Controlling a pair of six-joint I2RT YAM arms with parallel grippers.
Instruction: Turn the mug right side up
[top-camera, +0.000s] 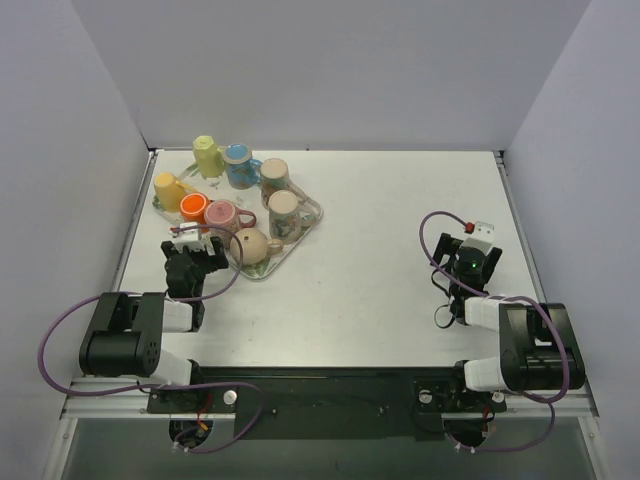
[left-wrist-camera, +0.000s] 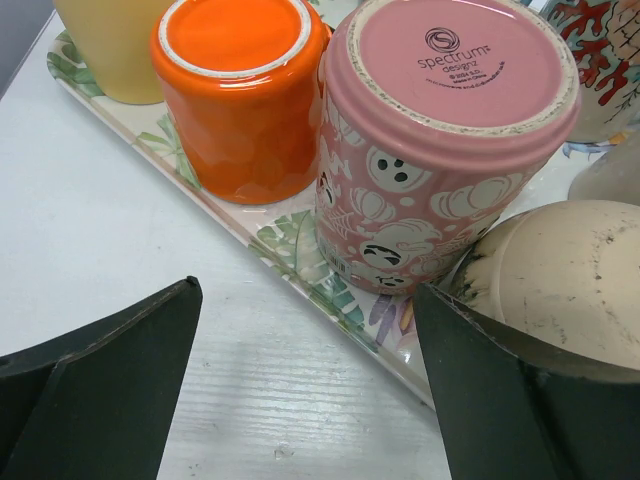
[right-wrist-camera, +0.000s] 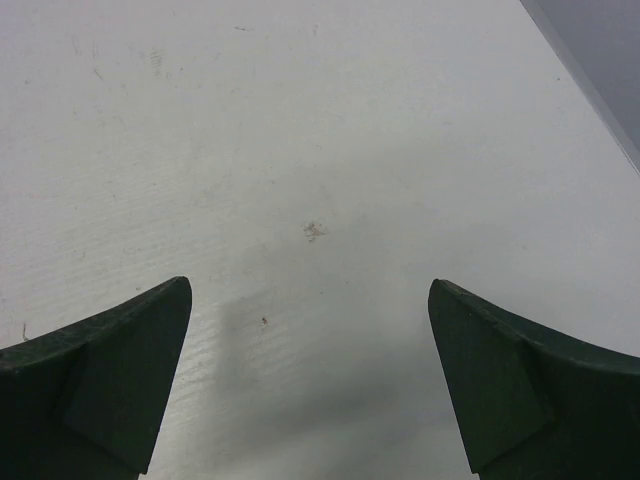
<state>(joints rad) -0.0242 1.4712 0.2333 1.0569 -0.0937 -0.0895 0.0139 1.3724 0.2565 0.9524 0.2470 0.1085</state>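
Left hand (left-wrist-camera: 305, 290) stood wide open, empty; it needed to straddle the upside-down pink mug (left-wrist-camera: 440, 150) squarely, clearing the tray (left-wrist-camera: 300, 245)

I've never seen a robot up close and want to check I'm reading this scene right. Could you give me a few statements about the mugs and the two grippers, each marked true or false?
1. The pink mug stands upside down on the tray. True.
2. The left gripper is clamped on a mug. False: it is open and holds nothing.
3. The orange mug is upside down too. True.
4. The right gripper is open, with only table below it. True.
5. The tray lies beside the right gripper. False: it lies by the left gripper.
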